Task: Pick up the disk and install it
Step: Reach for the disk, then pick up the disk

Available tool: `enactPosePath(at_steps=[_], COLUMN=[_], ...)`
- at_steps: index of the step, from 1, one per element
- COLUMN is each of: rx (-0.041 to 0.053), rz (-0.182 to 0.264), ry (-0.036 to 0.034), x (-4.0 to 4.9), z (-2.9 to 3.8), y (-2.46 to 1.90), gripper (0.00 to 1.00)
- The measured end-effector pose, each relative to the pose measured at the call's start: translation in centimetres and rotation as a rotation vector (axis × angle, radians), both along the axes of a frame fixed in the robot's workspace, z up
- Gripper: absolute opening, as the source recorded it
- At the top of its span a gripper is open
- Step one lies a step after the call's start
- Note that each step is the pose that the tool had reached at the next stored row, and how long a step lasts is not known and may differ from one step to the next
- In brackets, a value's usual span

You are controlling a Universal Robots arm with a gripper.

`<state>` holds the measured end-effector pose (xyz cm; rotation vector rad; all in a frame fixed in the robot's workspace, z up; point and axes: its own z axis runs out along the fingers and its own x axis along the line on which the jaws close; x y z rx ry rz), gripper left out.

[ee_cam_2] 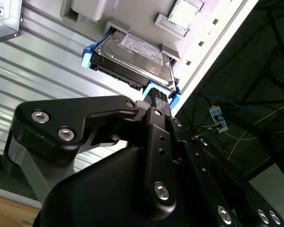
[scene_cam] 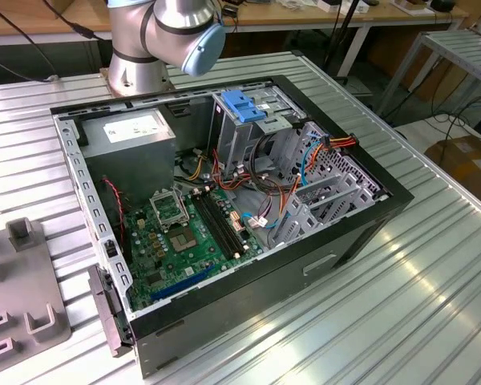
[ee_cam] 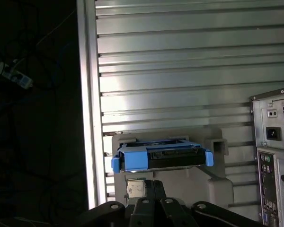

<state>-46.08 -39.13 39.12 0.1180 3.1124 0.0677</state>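
The disk (ee_cam_2: 132, 59) is a grey metal drive with a white label in a bright blue carrier. It lies in a slot of a grey holder block (ee_cam: 213, 184) near the table's edge. In the first wrist view the disk (ee_cam: 161, 158) shows its blue front edge. My gripper (ee_cam: 154, 185) is close in front of it, shut, with nothing seen between its fingers. In the second wrist view the gripper (ee_cam_2: 156, 97) ends right at the carrier's blue edge; whether it touches I cannot tell.
The open computer case (scene_cam: 369, 216) lies on the slatted metal table, with a metal drive cage (scene_cam: 248, 140) topped by a blue latch (scene_cam: 242, 104) and a power supply (scene_cam: 132, 132). The arm's base (scene_cam: 164, 32) stands behind it. The case's back panel (ee_cam: 274, 156) is beside the holder.
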Motion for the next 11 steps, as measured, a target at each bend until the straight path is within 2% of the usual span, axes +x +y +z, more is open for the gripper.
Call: enactPosePath(at_steps=[9,11], rx=[0.0000,0.0000], rz=[0.001,0.079], ry=[0.0000,0.0000], x=[-0.01,-0.02], z=[0.00,-0.01], y=[0.00,0.00], gripper=[0.11,0.11])
